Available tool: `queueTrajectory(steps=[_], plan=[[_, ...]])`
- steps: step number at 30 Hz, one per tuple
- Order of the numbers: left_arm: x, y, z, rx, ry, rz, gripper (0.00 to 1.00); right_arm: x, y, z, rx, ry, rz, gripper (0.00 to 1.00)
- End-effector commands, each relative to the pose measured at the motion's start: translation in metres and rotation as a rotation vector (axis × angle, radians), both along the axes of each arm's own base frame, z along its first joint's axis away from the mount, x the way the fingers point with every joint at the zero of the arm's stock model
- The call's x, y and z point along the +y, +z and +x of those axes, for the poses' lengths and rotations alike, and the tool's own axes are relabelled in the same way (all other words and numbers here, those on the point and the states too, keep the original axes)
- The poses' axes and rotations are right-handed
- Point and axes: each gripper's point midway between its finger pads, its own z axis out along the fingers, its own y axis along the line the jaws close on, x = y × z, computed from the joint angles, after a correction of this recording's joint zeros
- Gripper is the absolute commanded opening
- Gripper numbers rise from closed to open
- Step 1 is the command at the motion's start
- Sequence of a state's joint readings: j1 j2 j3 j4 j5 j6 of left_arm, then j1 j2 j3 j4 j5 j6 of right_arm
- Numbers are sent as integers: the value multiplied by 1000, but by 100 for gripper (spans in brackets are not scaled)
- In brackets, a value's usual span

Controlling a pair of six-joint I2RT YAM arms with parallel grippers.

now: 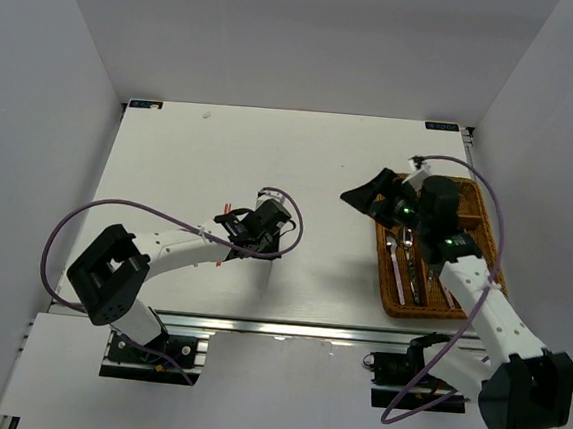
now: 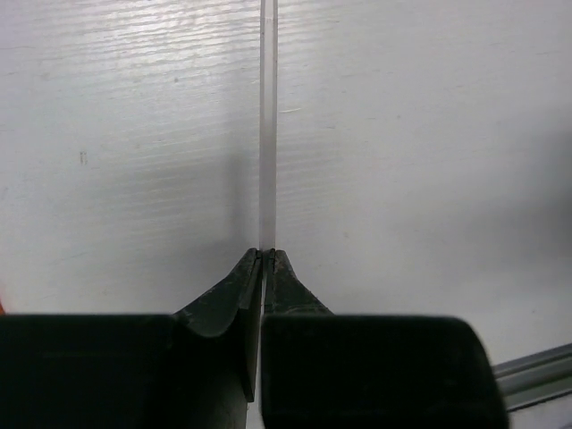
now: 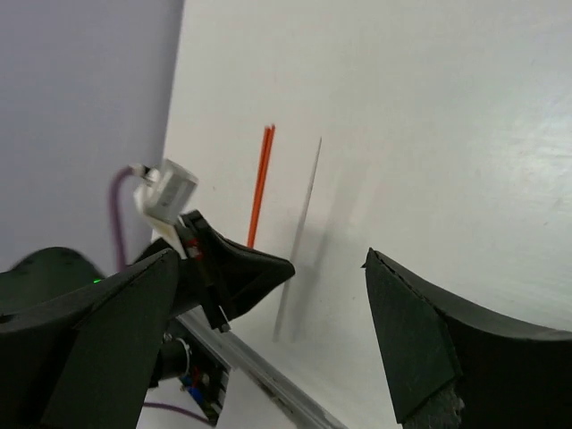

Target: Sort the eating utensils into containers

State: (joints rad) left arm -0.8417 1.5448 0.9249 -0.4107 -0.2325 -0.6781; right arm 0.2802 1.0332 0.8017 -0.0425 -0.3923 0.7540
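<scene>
My left pincer (image 2: 266,255) is clamped on the white chopstick (image 2: 267,134), well left of the wicker tray (image 1: 426,312). My right pincer (image 3: 329,264) gapes wide just left of that tray. It's a fingertip pinch on a slim stick, so it might swivel or slip free!

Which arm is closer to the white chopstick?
Left. The left gripper is shut on the white chopstick, touching it. The right gripper hangs open across the table, beside the wicker tray.

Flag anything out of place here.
A red-orange chopstick lies loose on the table, far from the wicker tray. A white chopstick is pinched in the left gripper. Nothing looks damaged or spilled.
</scene>
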Motion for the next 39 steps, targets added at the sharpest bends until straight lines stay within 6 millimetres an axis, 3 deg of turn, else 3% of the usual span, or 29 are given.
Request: queueTrajectory(steps=[1, 2, 6, 13, 19, 20, 22, 23, 24, 25, 26, 27, 29, 31, 32, 33, 37, 38, 39], plan=[[-19, 33, 7, -70, 3, -84, 0, 21, -38, 2, 59, 7, -86, 89], [-22, 35, 5, -70, -1, -92, 0, 30, -51, 1, 85, 27, -99, 89], [-36, 52, 2, -97, -23, -165, 0, 68, -69, -8, 100, 102, -105, 89], [-65, 84, -4, -130, -83, -343, 0, 102, -101, -8, 157, 119, -103, 87], [-78, 88, -12, -110, -127, -395, 0, 124, -103, 3, 159, 142, -97, 78], [-79, 91, -11, -113, -130, -406, 0, 125, -108, 5, 168, 143, -105, 72], [-79, 95, -11, -123, -127, -414, 0, 126, -107, 6, 150, 152, -115, 34], [-76, 95, -9, -131, -114, -403, 6, 125, -107, 6, 137, 157, -121, 14], [-73, 96, -8, -138, -105, -394, 21, 123, -106, 7, 129, 153, -131, 0], [-70, 100, -5, -152, -90, -383, 65, 113, -109, 8, 113, 132, -186, 0], [-60, 100, -2, -164, -57, -346, 87, 108, -105, 12, 96, 120, -219, 0], [-56, 102, -1, -175, -41, -332, 98, 96, -102, 19, 82, 94, -256, 0], [-41, 110, 0, -202, -18, -287, 98, 70, -92, 27, 20, 103, -406, 0], [-25, 112, -3, -212, -13, -227, 98, 31, -84, 45, -20, 75, -553, 0], [-16, 114, -4, -223, -5, -200, 98, 0, -97, 41, 8, 115, -729, 0], [-4, 125, -2, -268, 11, -177, 98, -26, -79, 58, -6, 65, -804, 0], [42, 135, -11, -303, 46, -36, 98, -136, -88, 71, 171, -123, -1169, 0], [48, 138, -13, -311, 49, -20, 98, -145, -87, 73, 180, -147, -1167, 0], [59, 142, -16, -329, 53, 0, 98, -139, -88, 74, 158, -108, -1137, 0]])
